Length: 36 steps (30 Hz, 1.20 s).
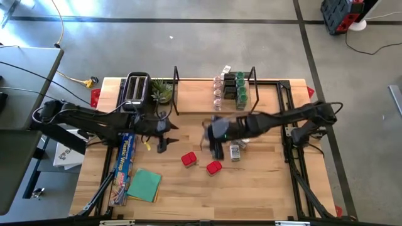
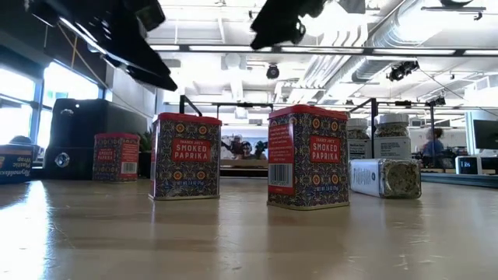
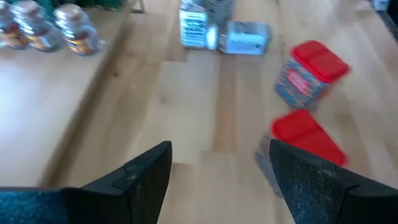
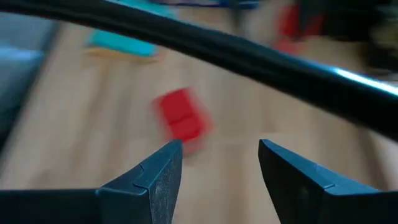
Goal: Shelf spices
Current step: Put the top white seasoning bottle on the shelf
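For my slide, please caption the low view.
Two red smoked paprika tins stand upright beside a toppled clear jar.

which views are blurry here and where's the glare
Right wrist view: heavy motion blur, the red tin smeared. Left wrist view: softer blur on the red tins and the jars on the shelf. Low view: paprika tins sharp, arms above dark against bright ceiling lights. High view: glare on the floor at upper left.
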Available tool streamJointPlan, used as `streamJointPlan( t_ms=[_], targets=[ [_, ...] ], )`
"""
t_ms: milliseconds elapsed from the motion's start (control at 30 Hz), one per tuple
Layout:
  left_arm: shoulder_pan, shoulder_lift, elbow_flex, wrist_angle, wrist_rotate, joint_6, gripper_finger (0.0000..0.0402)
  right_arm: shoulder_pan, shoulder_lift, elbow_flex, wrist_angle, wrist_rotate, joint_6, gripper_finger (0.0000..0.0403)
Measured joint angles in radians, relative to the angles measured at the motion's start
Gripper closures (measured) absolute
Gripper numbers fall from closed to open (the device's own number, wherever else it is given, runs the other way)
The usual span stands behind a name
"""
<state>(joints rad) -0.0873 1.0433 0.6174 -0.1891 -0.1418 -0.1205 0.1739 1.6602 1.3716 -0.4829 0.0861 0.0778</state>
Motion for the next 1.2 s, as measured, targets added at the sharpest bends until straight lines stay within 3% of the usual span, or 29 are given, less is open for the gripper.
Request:
streamJointPlan(
  t_ms=[133,233,367,533,600,767,967,1200],
  targets=[
    [-0.064,-0.031,0.0,-0.061,-0.037,-0.057,0.0135,0.093,0.003,0.0,-0.063,-0.057,0.001,0.0197],
    [-0.091,-0.041,0.0,-0.096,-0.066,-0.089,0.0135,0.134,0.008,0.0,-0.172,-0.04,0.043,0.0197],
    [-0.099,-0.04,0.0,-0.1,-0.087,-0.105,0.0135,0.121,0.009,0.0,-0.345,0.046,0.16,0.0197],
    [-0.099,-0.038,0.0,-0.097,-0.112,-0.105,0.0135,0.056,0.0,0.023,-0.56,0.281,0.312,0.0197],
    [-0.098,-0.038,0.0,-0.099,-0.115,-0.105,0.0135,0.006,-0.003,0.03,-0.605,0.299,0.428,0.0197],
    [-0.098,-0.038,0.0,-0.099,-0.115,-0.105,0.0135,-0.136,-0.001,0.02,-0.678,0.194,0.74,0.0197],
    [-0.098,-0.038,0.0,-0.105,-0.114,-0.105,0.0135,-0.234,0.0,-0.044,-0.634,0.076,0.689,0.0196],
    [-0.098,-0.038,0.0,-0.107,-0.114,-0.105,0.0135,-0.262,0.0,-0.078,-0.62,0.006,0.673,0.0184]
  ],
)
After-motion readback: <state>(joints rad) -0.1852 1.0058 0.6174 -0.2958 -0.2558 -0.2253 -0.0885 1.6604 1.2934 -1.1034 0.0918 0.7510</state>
